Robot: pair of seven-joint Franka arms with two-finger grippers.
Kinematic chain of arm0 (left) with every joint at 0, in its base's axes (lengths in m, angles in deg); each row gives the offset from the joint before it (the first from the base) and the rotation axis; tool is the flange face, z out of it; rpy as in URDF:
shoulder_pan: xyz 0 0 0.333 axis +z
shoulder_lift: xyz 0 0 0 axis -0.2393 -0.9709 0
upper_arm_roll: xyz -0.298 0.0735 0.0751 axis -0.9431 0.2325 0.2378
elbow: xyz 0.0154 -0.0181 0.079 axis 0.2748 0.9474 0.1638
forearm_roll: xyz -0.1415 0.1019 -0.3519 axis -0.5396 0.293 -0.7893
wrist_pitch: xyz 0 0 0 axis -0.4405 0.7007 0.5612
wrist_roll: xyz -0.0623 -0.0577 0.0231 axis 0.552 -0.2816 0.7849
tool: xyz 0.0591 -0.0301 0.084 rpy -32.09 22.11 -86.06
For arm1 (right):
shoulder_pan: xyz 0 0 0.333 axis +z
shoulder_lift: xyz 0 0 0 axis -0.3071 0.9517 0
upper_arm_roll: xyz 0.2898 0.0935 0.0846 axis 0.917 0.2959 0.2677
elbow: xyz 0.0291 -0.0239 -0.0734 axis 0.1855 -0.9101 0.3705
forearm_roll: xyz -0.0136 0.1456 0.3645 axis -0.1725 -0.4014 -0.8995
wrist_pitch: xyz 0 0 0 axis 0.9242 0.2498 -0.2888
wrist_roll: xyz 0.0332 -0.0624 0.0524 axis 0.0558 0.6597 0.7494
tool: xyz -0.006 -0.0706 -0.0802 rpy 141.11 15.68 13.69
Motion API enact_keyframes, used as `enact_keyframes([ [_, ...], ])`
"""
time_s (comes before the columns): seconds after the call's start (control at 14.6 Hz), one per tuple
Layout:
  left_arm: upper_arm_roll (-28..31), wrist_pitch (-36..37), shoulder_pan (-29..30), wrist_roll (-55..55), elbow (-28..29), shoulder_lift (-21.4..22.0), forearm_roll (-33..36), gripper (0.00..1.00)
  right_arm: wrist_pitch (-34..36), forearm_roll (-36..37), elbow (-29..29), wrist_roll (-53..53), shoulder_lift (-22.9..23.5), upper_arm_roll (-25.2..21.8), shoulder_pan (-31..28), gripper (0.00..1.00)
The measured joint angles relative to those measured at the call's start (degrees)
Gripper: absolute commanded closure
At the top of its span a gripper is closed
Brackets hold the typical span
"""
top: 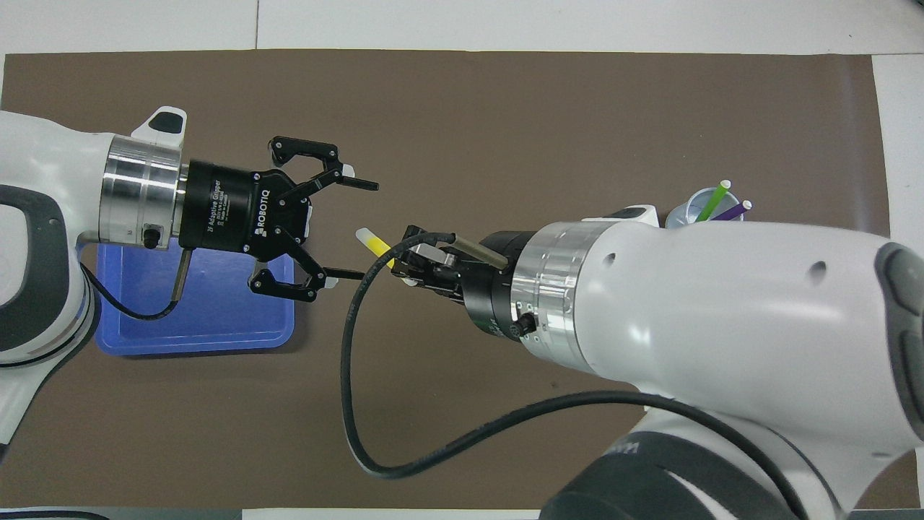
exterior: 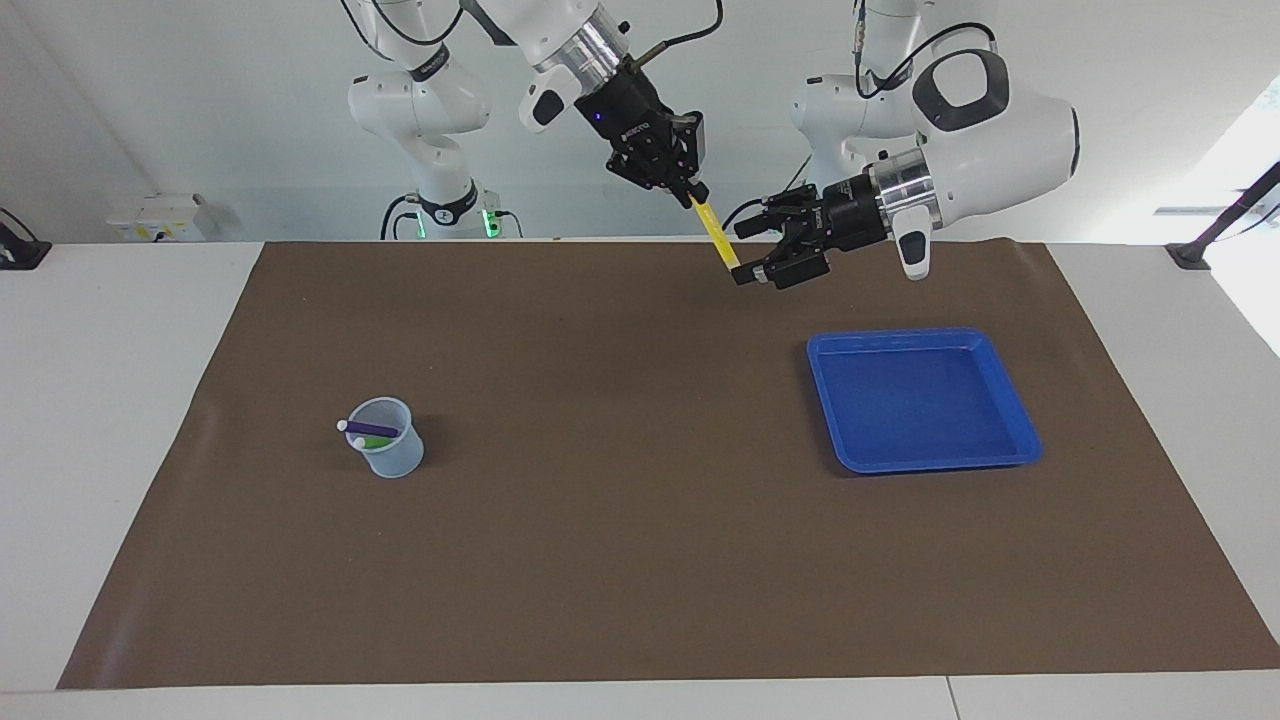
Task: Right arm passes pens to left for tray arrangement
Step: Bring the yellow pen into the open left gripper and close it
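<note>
Yellow pen [exterior: 714, 229] sits pinched in your right gripper [exterior: 694, 192] over the brown mat [exterior: 600, 560], pale tip poking between your left gripper's [exterior: 745, 250] wide-open, empty jaws; blue tray [exterior: 1020, 420] underneath holds nothing.

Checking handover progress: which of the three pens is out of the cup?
The yellow pen, shut in the right gripper up over the mat. The green pen and purple pen stand in the cup.

Translucent bluish cup [exterior: 389, 438] on brown mat [exterior: 600, 560], toward right arm's end; seemingly upright.
</note>
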Motion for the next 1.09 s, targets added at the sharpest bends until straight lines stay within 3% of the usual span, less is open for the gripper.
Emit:
enact_keyframes([
  [0.41,-0.4,0.0,-1.0,0.2,0.8,0.6,-0.1,0.22,0.0,0.0,0.0,0.0,0.0,0.0,0.0,1.00],
  [0.75,-0.4,0.1,-1.5,0.3,1.2,0.7,-0.1,0.47,0.0,0.0,0.0,0.0,0.0,0.0,0.0,1.00],
  [1.09,-0.4,0.2,-1.5,0.4,1.3,0.8,-0.1,0.60,0.0,0.0,0.0,0.0,0.1,0.0,0.0,1.00],
])
